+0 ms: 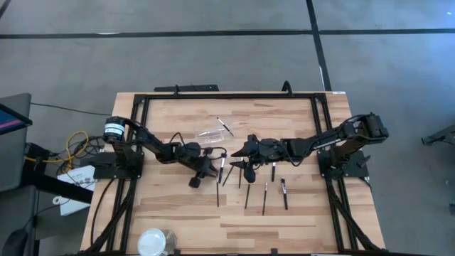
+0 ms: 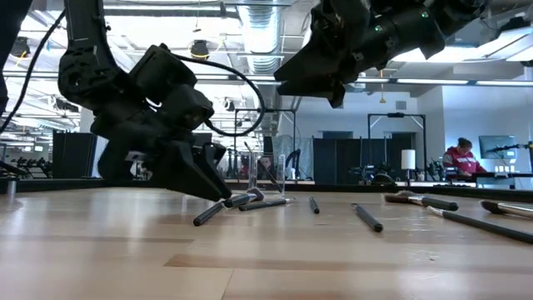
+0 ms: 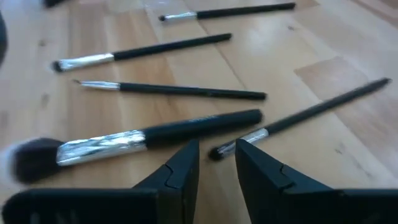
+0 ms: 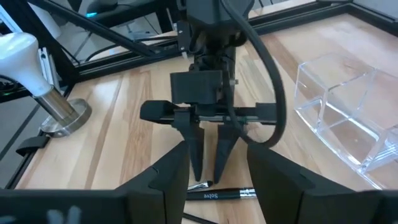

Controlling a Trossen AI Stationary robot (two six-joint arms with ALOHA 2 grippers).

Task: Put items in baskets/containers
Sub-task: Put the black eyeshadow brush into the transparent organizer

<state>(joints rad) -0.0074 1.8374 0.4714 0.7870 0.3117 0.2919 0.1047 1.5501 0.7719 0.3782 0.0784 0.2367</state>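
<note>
Several slim dark-handled brushes [image 1: 247, 193] lie flat on the wooden table, fanned out near its middle. The clear container [image 1: 211, 131] stands behind them with one brush leaning inside, and shows too in the right wrist view as the clear container [image 4: 348, 118]. My left gripper [image 3: 217, 160] is open and tipped down at the table [image 2: 218, 197], its fingertips on either side of the ferrule end of a thin brush [image 3: 298, 115], beside a fluffy-headed brush [image 3: 124, 143]. My right gripper [image 1: 240, 155] hovers open above the brushes [image 2: 331, 82], facing the left gripper.
A round white and clear object [image 1: 153, 242] sits at the table's near edge. Black frame rails [image 1: 227, 94] run along the far edge and sides. Bare wood lies near the front, right of the white object. A person [image 2: 460, 158] sits far off in the room.
</note>
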